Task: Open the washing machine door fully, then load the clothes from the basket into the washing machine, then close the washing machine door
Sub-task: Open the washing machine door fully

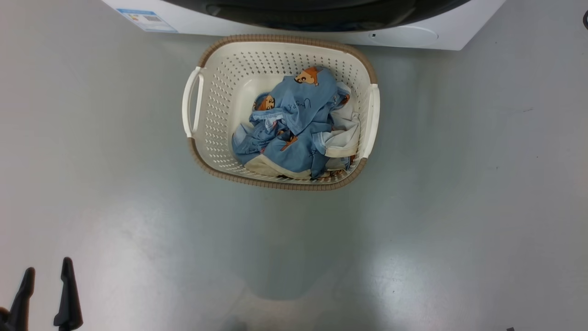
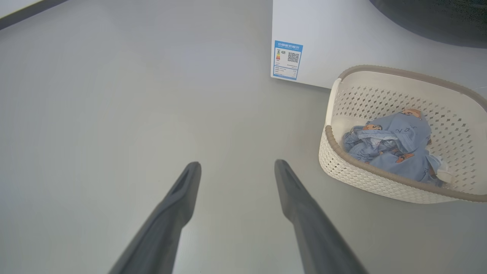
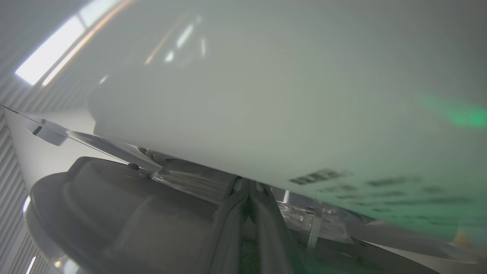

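basket (image 1: 280,185) on the grey floor (image 1: 459,207), and the clothes (image 1: 294,124) are heaped inside it, blue with orange prints, crowding its right side. just past the basket's far rim stands the washing machine (image 1: 413,34), blue sticker (image 2: 287,60) beyond the basket's far left corner, dark washing machine door (image 1: 321,16) over the far rim. my left gripper (image 2: 236,164) hangs well apart from the basket, off its near left corner, jaws wide, nothing between them. my right gripper (image 3: 249,188) is pinched together, tips at the seam between pale machine front and door; contact i cannot tell.
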{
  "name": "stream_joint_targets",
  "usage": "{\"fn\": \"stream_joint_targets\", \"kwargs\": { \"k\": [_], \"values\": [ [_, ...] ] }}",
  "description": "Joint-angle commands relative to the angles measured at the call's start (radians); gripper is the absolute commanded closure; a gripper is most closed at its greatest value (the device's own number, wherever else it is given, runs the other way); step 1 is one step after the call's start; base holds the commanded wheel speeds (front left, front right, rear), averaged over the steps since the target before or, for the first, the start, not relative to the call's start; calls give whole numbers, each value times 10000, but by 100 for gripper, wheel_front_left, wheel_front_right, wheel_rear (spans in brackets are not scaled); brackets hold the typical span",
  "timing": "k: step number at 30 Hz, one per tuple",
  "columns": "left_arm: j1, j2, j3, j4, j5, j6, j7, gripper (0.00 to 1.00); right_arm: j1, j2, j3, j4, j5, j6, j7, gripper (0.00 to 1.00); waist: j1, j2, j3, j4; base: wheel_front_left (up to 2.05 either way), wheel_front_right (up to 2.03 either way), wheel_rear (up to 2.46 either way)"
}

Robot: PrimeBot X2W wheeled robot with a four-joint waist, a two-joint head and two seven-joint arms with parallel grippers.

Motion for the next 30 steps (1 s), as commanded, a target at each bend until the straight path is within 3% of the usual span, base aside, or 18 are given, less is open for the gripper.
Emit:
{"fn": "stream_joint_targets", "kwargs": {
  "k": [1, 18, 30],
  "values": [
    [244, 269, 485, 7, 94, -16, -65, 0, -97, 352, 243, -225, -16, -9, 265, 100, 0, 0, -44, -35, 0, 0, 0],
    [139, 317, 1032, 308, 355, -16, -65, 0, 94, 497, 337, -197, 291, -9, 888, 100, 0, 0, -348, -286, 0, 0, 0],
    [96, 259, 1261, 288, 488, -16, -65, 0, 1330, 962, 1133, -414, 501, -9, 1865, 100, 0, 0, -963, -764, 0, 0, 0]
  ]
}}
